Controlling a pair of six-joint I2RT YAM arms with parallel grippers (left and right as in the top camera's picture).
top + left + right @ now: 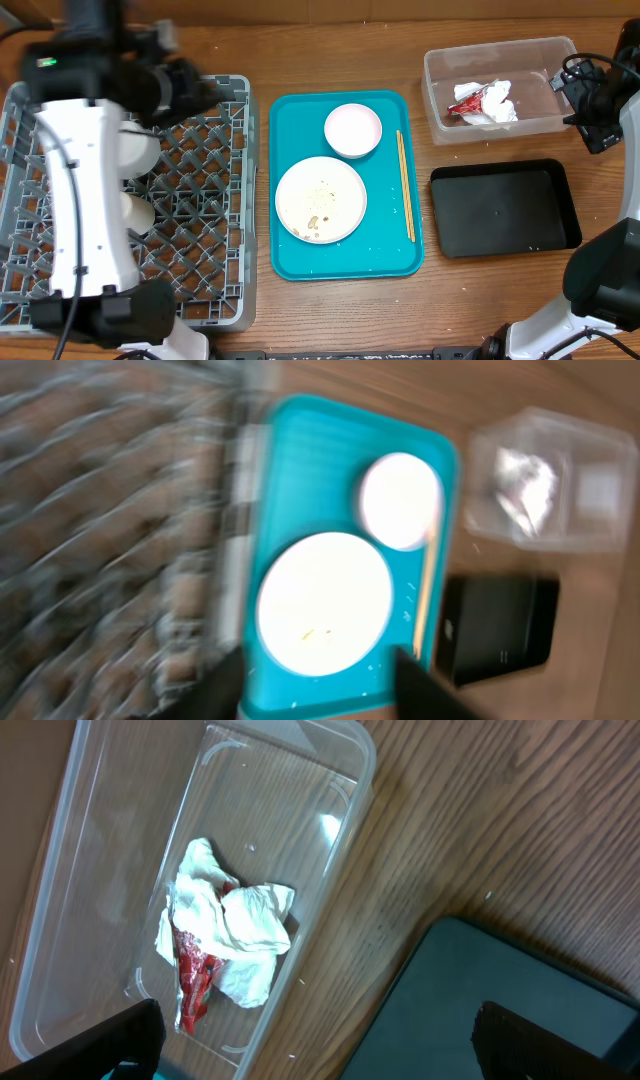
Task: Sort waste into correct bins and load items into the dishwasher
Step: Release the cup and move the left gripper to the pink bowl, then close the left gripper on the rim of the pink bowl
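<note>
My left gripper (200,90) hovers over the back of the grey dishwasher rack (210,230). Its wrist view is motion-blurred, and the gripper (320,695) is open with nothing between the fingers. Two white dishes (140,150) sit in the rack beside the arm. On the teal tray (300,260) lie the speckled plate (320,199), a small white dish (352,130) and the chopsticks (405,185). The clear tub (440,90) holds the crumpled napkin (250,925) and red wrapper (195,980). My right gripper (320,1050) is open by the right end of the clear tub.
The black tray (505,208) lies on the wooden table just in front of the clear tub. A few white grains dot the teal tray's front edge (372,660). The rack fills the left side of the table, close against the teal tray.
</note>
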